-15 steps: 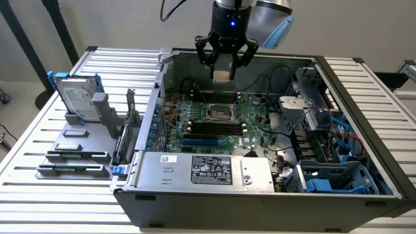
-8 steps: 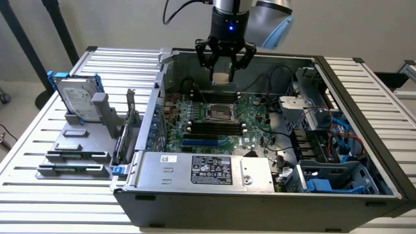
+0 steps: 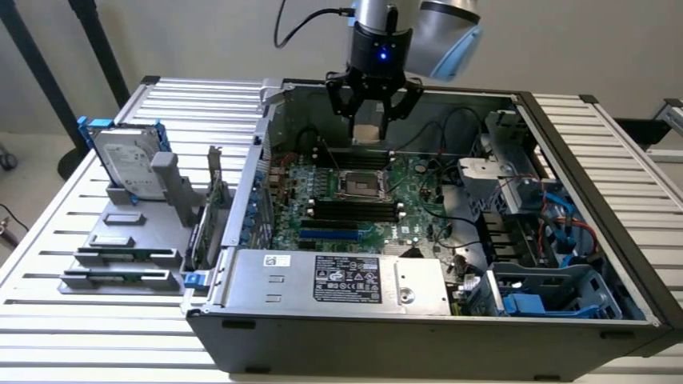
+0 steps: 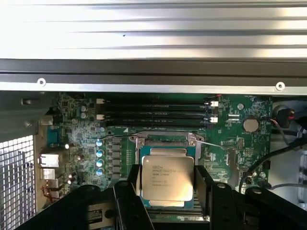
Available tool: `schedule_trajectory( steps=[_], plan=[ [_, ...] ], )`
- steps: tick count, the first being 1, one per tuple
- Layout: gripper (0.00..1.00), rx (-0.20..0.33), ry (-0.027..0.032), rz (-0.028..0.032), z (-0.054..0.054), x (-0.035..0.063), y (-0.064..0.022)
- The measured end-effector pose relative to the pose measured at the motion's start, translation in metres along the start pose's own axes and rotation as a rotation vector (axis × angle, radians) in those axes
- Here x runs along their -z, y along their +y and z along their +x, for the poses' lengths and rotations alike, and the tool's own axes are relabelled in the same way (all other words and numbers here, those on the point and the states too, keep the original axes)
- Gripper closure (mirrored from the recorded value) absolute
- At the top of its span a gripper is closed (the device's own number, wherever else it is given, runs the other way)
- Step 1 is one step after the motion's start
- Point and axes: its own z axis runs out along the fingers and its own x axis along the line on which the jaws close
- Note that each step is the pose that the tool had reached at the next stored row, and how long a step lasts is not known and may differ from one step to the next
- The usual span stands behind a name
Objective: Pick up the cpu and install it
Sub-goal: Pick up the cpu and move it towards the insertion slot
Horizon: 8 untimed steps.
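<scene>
My gripper (image 3: 369, 126), upper centre of the exterior view, clamps one cpu (image 4: 167, 177) between two fingers (image 4: 204, 188), over the motherboard's (image 3: 411, 220) one open socket (image 3: 361, 186); one hard drive (image 3: 126, 164) stands at left.

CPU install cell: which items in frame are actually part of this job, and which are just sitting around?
In the job:
- gripper, closed on the cpu above the open case
- socket on the motherboard

Lying about:
- hard drive in its blue frame, outside the case
- memory sticks on the grey rack
- power supply
</scene>
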Motion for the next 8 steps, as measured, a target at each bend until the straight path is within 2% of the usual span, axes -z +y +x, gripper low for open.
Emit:
schedule_trajectory(
  steps=[8],
  plan=[
    [0.45,0.0,0.0001,0.0001,-0.0029,-0.0015,0.0]
  ],
)
